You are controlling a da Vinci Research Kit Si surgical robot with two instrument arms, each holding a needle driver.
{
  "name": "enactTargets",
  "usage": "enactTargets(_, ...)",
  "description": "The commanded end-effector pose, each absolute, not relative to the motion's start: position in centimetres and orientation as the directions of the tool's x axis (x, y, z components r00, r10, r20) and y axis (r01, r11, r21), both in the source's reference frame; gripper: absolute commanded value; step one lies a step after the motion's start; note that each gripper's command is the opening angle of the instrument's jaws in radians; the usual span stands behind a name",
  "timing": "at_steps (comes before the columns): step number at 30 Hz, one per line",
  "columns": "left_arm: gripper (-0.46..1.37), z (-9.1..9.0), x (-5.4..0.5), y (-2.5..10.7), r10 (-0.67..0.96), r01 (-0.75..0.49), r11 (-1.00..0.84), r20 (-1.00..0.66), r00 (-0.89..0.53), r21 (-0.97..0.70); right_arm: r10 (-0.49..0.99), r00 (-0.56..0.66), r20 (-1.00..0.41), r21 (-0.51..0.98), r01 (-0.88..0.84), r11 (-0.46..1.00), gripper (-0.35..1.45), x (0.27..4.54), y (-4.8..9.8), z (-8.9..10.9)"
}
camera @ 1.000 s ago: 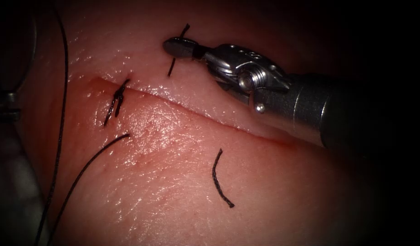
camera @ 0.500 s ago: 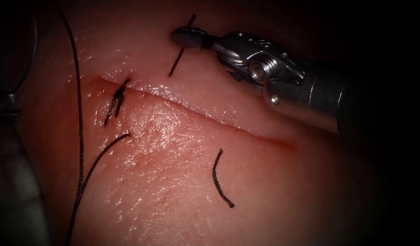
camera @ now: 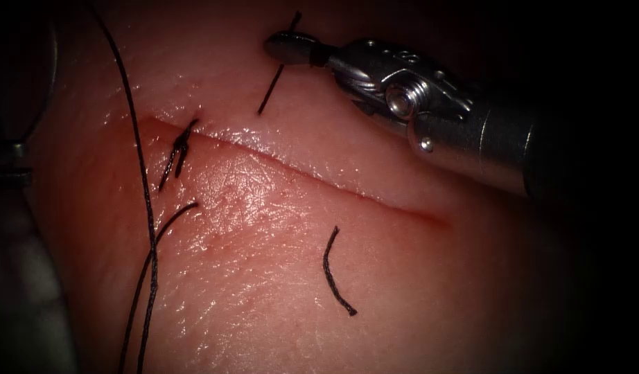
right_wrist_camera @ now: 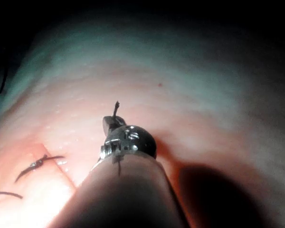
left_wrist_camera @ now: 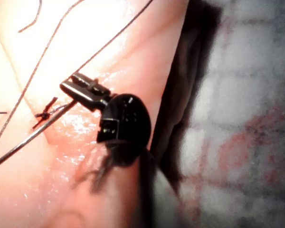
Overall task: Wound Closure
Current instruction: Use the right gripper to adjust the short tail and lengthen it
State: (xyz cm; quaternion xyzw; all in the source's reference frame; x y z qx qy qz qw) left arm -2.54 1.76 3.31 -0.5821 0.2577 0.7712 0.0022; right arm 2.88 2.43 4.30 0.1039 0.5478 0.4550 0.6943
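Observation:
The tissue (camera: 264, 312) carries a slanting cut (camera: 319, 181) with a tied black knot (camera: 177, 149) across its left end. My right tool (camera: 285, 47) comes in from the right, above the cut. Its jaws are shut on a short thread tail (camera: 269, 90) that rises taut from the tissue. The right wrist view has the same jaws (right_wrist_camera: 111, 122), tail (right_wrist_camera: 116, 107) and knot (right_wrist_camera: 38, 164). In the left wrist view my left tool (left_wrist_camera: 76, 88) is shut on the curved needle (left_wrist_camera: 28, 140) close to the knot (left_wrist_camera: 45, 114). A long thread (camera: 143, 180) hangs down the left side.
A loose curved cut end of thread (camera: 330, 277) lies on the tissue below the cut. A second strand (camera: 168, 220) leaves the tissue below the knot and crosses the long thread. Beyond the tissue's edge lies a pale gridded mat (left_wrist_camera: 247, 95).
My right tool has moved up and to the right, drawing the short tail straighter. The long thread on the left has swung right and now crosses the lower strand.

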Motion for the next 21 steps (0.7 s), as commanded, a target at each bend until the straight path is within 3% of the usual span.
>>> enactTargets(1,-0.35,3.31,-2.54,1.76,-0.296,-0.296,-0.871,-0.899,-0.323,0.393,0.747,-0.015,-0.665,0.642,-0.522,0.561,-0.35,2.88,2.43,4.3)
enactTargets(21,-0.35,3.3,-2.55,1.75,-0.303,-0.287,-0.872,-0.897,-0.32,0.397,0.744,-0.014,-0.668,0.64,-0.52,0.566,-0.35,2.9,2.37,4.3)
